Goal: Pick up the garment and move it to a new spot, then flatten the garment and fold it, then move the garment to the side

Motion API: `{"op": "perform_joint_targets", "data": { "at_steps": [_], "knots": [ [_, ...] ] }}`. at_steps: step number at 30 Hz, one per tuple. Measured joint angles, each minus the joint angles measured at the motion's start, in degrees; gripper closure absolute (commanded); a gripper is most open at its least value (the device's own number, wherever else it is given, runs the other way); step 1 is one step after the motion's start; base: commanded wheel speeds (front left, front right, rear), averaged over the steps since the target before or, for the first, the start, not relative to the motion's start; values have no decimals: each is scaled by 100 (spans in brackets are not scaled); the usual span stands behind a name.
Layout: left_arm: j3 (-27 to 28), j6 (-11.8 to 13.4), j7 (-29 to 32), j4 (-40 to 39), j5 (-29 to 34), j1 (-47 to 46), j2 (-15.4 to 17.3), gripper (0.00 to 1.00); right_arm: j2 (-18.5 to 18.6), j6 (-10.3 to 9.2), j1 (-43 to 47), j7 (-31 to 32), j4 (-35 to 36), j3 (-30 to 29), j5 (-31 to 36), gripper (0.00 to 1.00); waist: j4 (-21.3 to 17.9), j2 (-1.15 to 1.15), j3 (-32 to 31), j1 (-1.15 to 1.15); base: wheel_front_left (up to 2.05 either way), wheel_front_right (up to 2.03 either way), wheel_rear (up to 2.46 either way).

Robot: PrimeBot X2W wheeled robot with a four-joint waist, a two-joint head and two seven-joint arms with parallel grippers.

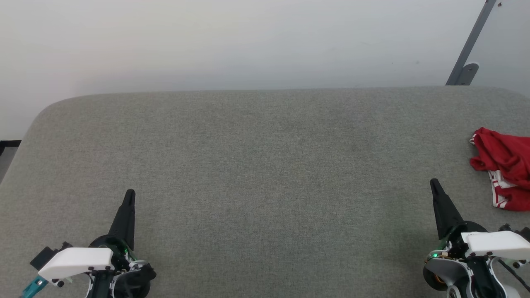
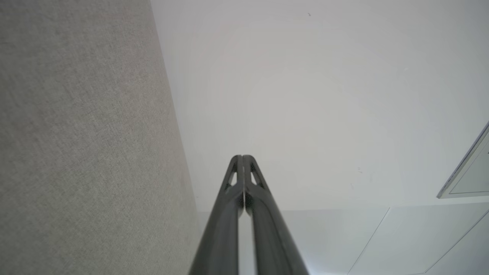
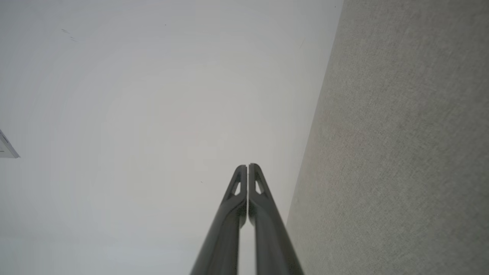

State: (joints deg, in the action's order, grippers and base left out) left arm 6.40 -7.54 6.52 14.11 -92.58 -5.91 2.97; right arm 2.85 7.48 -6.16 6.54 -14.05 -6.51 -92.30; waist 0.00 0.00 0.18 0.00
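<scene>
We see our left tool (image 1: 129, 192) and right tool (image 1: 434, 182) pinched together, empty, over the grey desk (image 1: 265, 165), the crumpled red garment (image 1: 503, 165) near the right one.

One garment (image 1: 505, 161), one left end effector (image 1: 130, 193), one right end effector (image 1: 434, 182), one grey surface (image 1: 265, 174)

garment (image 1: 503, 159): red jersey, white-and-red striped trim
state: crumpled heap
place: 3 o'clock, cut off by the head view's edge
</scene>
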Motion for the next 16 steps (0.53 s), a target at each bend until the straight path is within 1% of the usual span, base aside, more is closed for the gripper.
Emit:
{"op": "perform_joint_targets", "data": {
  "at_steps": [16],
  "knots": [
    [3, 0, 1, 0, 1, 0, -3, 100, 0, 1, 0, 0, 0, -1, 0, 100, 0, 0, 0, 0, 0, 0, 0]
  ]
}}
